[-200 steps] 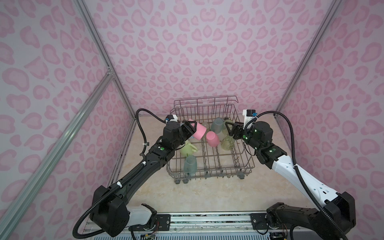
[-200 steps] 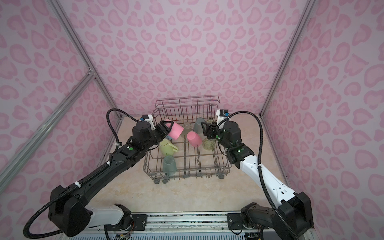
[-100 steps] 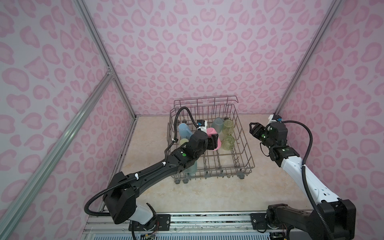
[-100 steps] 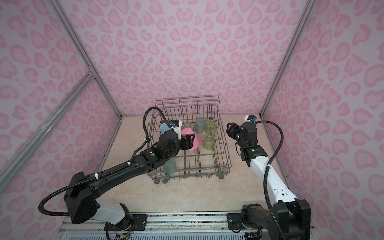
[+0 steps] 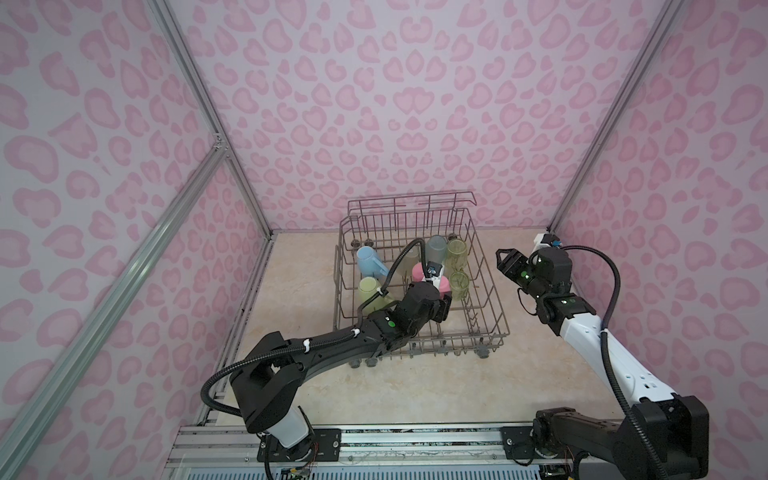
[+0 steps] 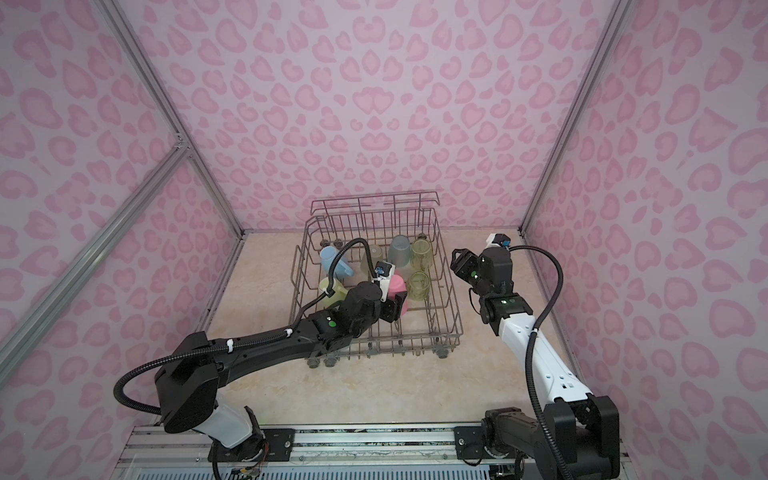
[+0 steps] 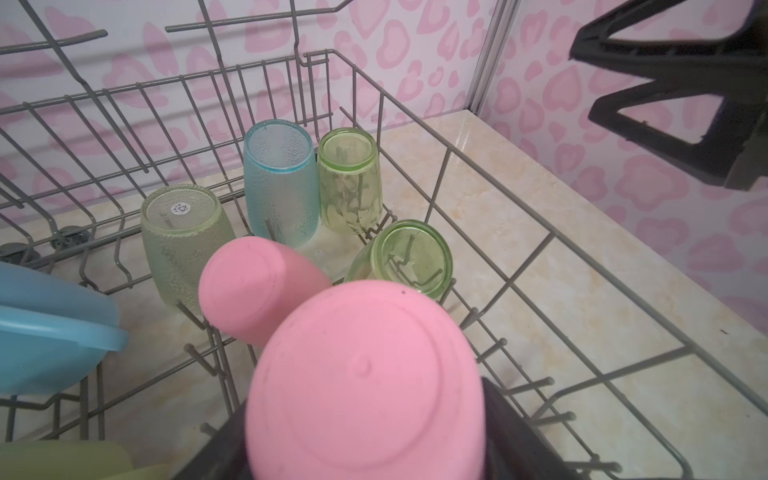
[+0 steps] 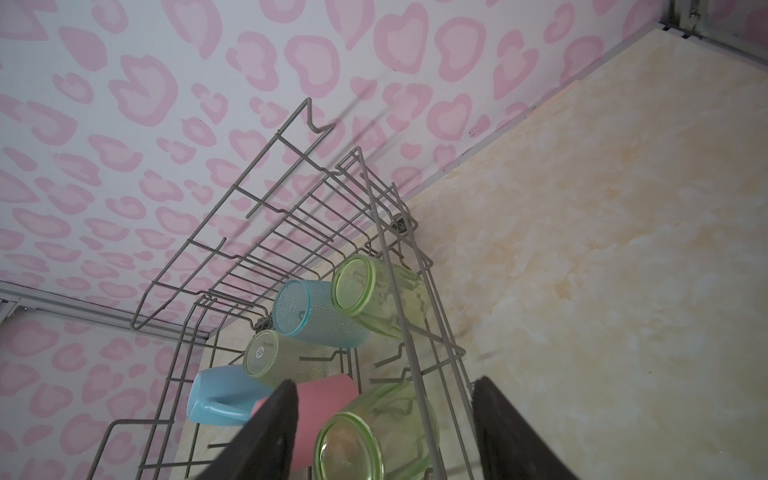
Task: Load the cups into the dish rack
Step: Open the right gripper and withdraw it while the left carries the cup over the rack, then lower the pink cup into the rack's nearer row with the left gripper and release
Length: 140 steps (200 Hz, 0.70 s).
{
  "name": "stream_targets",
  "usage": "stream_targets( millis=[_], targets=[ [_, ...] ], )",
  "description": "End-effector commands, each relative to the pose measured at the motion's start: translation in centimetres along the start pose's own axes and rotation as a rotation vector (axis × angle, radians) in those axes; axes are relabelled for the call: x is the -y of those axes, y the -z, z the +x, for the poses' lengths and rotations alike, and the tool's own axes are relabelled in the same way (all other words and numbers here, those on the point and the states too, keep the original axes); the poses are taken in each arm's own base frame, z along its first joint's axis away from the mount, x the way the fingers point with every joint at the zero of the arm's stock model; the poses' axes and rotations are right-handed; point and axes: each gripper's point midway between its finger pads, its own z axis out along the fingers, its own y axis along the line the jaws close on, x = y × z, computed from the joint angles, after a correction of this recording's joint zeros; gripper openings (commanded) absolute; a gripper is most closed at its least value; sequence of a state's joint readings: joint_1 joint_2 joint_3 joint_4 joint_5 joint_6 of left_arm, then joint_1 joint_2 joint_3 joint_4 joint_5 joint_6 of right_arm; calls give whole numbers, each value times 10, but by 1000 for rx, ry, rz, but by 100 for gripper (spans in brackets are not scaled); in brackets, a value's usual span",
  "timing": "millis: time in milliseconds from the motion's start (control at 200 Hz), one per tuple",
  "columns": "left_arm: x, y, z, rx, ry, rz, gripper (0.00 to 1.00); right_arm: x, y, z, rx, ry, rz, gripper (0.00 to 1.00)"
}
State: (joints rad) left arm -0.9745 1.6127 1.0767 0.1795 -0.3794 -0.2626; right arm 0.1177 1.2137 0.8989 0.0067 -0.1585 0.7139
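The dish rack [image 5: 493, 291] stands mid-table. My left gripper [image 5: 442, 305] reaches into it from the front and is shut on a pink cup [image 7: 365, 382], held bottom-up beside a second pink cup [image 7: 249, 286] on the tines. A teal cup [image 7: 278, 183], two lime-green cups [image 7: 349, 183] [image 7: 403, 257], a greyish cup [image 7: 183, 241], a light-blue mug [image 5: 370, 262] and a pale-yellow mug [image 5: 370, 291] also sit in the rack. My right gripper [image 5: 505, 259] hangs open and empty outside the rack's right wall [image 8: 399, 291].
Beige marble tabletop [image 5: 540, 374] surrounds the rack. Pink patterned walls close in at the back and both sides. A metal rail [image 5: 374, 440] carrying both arm bases runs along the front edge.
My left arm has carried the pink cup from the rack's left edge to its middle. My right gripper has pulled out of the rack to the right.
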Motion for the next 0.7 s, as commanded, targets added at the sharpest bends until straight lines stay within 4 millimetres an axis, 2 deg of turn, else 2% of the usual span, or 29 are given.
stream_targets(
  millis=[0, 120, 410, 695],
  targets=[
    [-6, -5, -3, 57, 0, -49, 60, -3, 2, -4, 23, 9, -20, 66],
    [-10, -11, 9, 71, -10, -67, 60, -3, 4, -3, 25, 17, -18, 66],
    [-4, -25, 39, 44, -28, -57, 60, 4, 9, -2, 27, 21, -4, 65],
    [-3, -22, 49, 29, -55, -66, 63, 5, 16, -5, 39, 22, -4, 65]
  ],
)
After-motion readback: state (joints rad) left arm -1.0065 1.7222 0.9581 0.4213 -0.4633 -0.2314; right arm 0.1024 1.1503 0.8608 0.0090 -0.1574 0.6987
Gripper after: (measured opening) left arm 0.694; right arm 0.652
